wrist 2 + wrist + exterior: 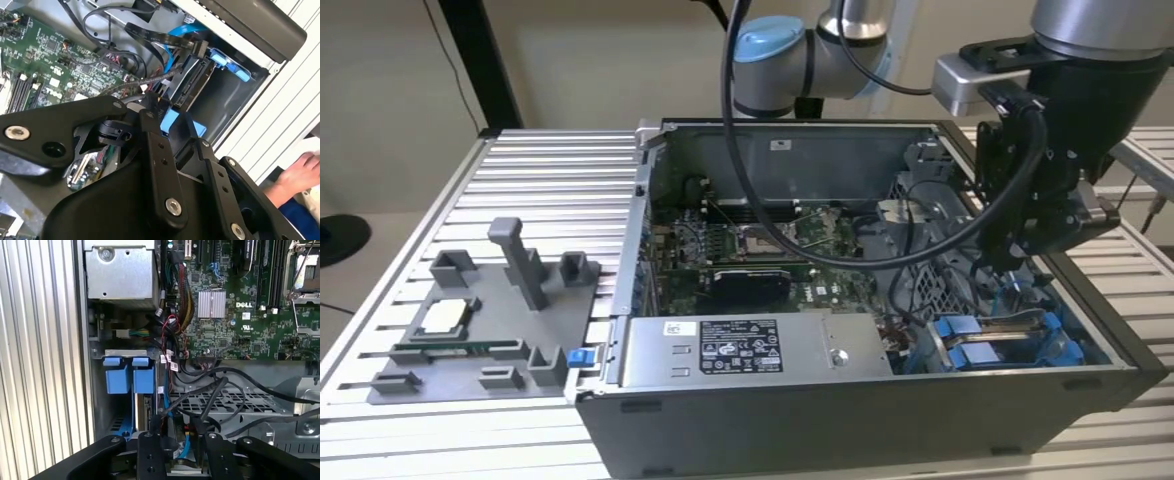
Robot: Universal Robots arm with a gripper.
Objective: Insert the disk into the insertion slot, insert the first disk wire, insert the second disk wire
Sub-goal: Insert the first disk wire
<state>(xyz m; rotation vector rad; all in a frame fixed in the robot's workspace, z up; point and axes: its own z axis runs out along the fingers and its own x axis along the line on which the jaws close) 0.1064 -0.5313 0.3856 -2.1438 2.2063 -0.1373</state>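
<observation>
In the exterior view an open computer case stands on a ribbed metal table, nearer to the table's edge at the exterior view's right. The arm reaches in from above, and the gripper hangs inside the case, over the front corner at the exterior view's right. Below it is the insertion slot with its blue plastic rails. A grey power-supply box with a label lies along the front wall of the case, and the motherboard covers the floor behind it. Near the table's edge at the exterior view's left lies a grey fixture tray with small parts on it.

In the second wrist view the disk sits in the slot at the corner of the case, with its blue carrier at the outer end. A blue cable and a black flat cable run to a black connector at the end of the disk. The gripper is near the disk. The claw is open. Outside the case a person's hand shows, with a blue sleeve.

In the first wrist view two blue tabs stand side by side at the wall of the case, near the power-supply box. Black cables cross over a perforated metal plate.
</observation>
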